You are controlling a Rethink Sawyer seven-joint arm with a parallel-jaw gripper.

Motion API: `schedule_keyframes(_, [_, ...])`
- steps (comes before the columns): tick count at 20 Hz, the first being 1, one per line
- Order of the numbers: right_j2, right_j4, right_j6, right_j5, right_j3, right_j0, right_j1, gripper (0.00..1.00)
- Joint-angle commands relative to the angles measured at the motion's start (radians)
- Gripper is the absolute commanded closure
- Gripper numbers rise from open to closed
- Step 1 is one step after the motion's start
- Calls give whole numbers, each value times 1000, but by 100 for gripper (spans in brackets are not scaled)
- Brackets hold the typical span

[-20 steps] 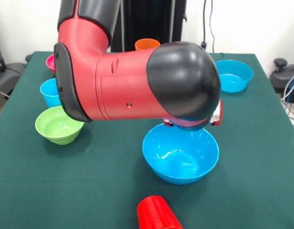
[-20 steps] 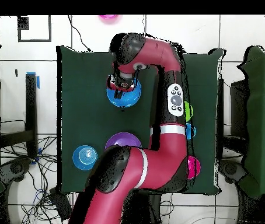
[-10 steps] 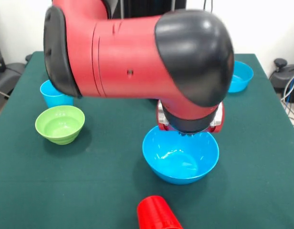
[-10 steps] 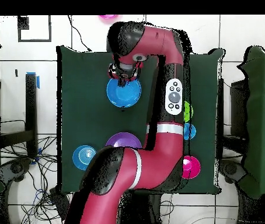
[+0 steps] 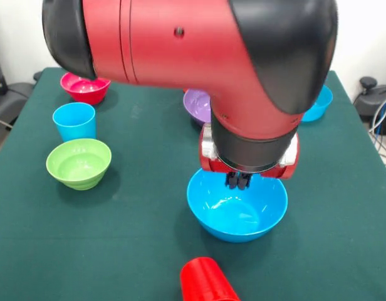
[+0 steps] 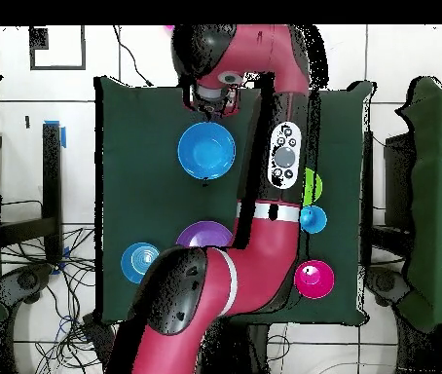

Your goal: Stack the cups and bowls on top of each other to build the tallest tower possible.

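My gripper (image 5: 239, 180) hangs above the near rim of a big blue bowl (image 5: 237, 210) (image 6: 206, 151), fingers together and holding nothing. A red cup (image 5: 205, 283) lies on its side at the near edge. At the left stand a light blue cup (image 5: 74, 121) (image 6: 313, 218), a lime green bowl (image 5: 78, 163) (image 6: 311, 183) and a pink bowl (image 5: 85, 86) (image 6: 314, 280). A purple bowl (image 5: 204, 104) (image 6: 203, 236) sits behind the wrist, and a second blue bowl (image 5: 318, 103) (image 6: 139, 263) at the far right. Every piece stands alone; no tower is in view.
The thick red and black arm (image 5: 180, 44) fills the top of the front view and hides the table behind it. In the overhead view the arm (image 6: 278, 166) covers the table's middle strip but not my gripper. The green table (image 5: 42, 251) ends close by the red cup.
The arm has risen and swung toward the camera in the front view. The gripper has drawn away from the big blue bowl's middle to its rim. The pink and purple bowls have come into sight.
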Motion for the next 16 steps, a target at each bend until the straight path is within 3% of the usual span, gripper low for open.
schedule_keyframes(1, [308,-362,-351,119,-39,-29,-39,100])
schedule_keyframes(12, [424,-698,-704,97,-16,-96,-70,100])
schedule_keyframes(16, [505,-805,-753,82,-20,-127,-73,100])
